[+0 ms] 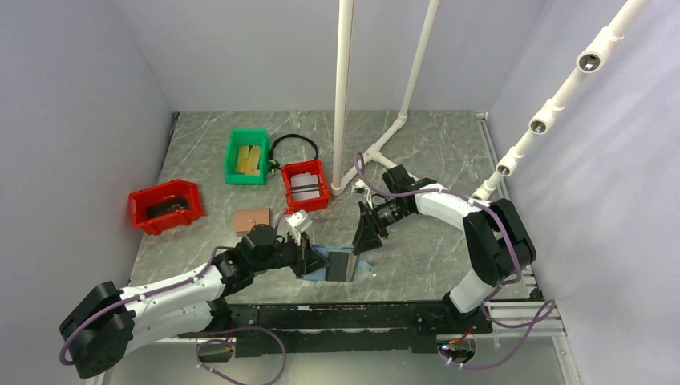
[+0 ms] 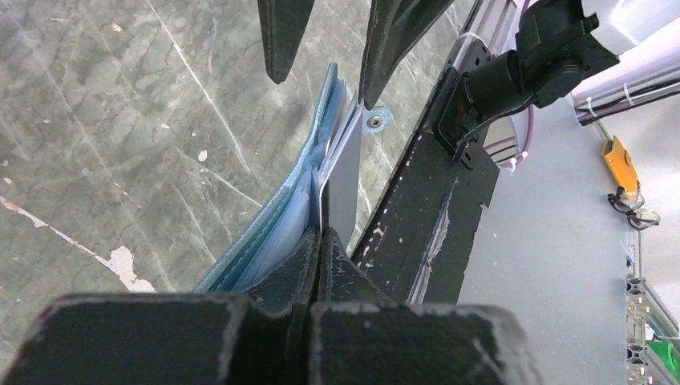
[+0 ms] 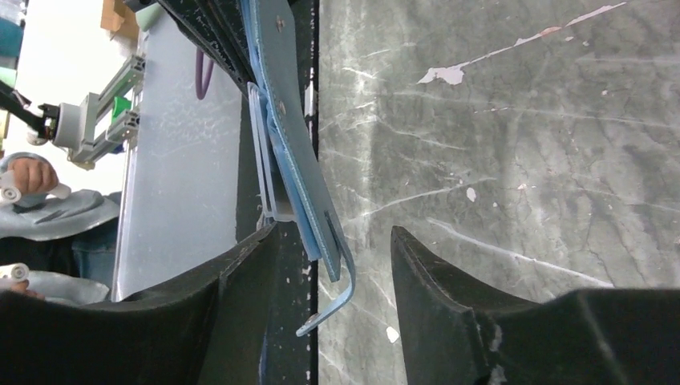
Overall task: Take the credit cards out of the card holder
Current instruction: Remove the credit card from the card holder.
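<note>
Enclosure: pale lilac-grey walls (image 1: 72, 104) stood at left, back and right, plain and evenly lit. Tabletop (image 1: 433, 144): dark grey marble-pattern surface, veined white, chipped in pale patches (image 2: 120, 261). A white pipe frame (image 1: 343, 96) rose from its rear centre; a slanted white pipe (image 1: 553, 104) crossed the right wall. A black rail (image 1: 361, 317) ran along the near edge.

Nothing written could be read in any of the three views: no text, label, brand, number or sign. The blue card holder (image 2: 277, 220) showed only plain faces. The green bin (image 1: 231, 160), the left red bin (image 1: 160, 225) and the middle red bin (image 1: 309, 205) were too small to show any marking.
</note>
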You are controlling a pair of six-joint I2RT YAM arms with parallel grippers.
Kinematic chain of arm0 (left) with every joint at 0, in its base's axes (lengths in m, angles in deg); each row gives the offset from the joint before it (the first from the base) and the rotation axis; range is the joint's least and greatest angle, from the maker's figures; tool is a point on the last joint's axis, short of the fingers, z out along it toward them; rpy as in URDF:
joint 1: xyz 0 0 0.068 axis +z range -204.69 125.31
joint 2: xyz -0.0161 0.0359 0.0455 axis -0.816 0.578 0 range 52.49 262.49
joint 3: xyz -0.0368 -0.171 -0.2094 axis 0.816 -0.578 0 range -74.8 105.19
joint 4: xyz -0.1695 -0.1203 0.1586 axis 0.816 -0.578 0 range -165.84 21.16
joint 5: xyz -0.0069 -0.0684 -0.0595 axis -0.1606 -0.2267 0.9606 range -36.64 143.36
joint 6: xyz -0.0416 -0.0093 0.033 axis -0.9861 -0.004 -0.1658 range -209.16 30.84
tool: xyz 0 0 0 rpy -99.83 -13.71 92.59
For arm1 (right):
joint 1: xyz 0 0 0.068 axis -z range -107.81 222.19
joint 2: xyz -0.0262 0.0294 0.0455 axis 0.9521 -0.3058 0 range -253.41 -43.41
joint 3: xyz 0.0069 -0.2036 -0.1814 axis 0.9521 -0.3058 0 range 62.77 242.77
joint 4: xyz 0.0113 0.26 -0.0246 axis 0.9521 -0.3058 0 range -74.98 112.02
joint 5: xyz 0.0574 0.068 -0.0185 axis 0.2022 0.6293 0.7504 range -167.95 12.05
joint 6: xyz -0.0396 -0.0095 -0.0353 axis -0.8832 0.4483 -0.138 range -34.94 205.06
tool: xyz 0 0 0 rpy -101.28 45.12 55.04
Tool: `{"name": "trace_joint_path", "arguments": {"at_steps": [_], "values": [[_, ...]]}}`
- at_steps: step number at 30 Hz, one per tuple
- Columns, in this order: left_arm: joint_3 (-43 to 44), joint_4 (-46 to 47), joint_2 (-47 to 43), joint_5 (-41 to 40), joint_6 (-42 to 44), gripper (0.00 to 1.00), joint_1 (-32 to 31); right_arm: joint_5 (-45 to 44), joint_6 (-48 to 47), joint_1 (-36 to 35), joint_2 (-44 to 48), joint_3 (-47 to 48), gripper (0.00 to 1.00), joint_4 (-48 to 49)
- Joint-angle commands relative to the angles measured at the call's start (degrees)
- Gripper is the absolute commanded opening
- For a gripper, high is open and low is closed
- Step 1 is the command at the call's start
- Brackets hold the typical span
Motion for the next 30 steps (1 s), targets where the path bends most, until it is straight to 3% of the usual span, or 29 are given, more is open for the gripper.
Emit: {"name": "trace_joint_path", "arguments": {"at_steps": [1,4,9,19,30], "values": [[3.1,2.8,-0.2,2.0,2.0,0.00,-0.1,2.8,-5.3,-0.6,-0.2,2.5,0.50,-2.9],[3.1,2.5,-0.7,1.5,2.1,0.00,-0.1,4.1,-9.0,-1.1,-1.1,4.5,0.36,-6.9],[2.5,3.7,-0.7,1.5,1.5,0.00,-0.1,5.5,-13.6,-2.4,-1.2,5.5,0.32,-11.1],[3.8,-1.8,-3.6,-0.8,3.1,0.00,-0.1,5.1,-17.9,-3.1,-2.0,7.7,0.02,-16.0],[5.4,-11.8,-9.4,-2.5,4.6,0.00,0.4,1.4,-14.8,-3.1,-0.7,7.1,0.00,-13.0]]}}
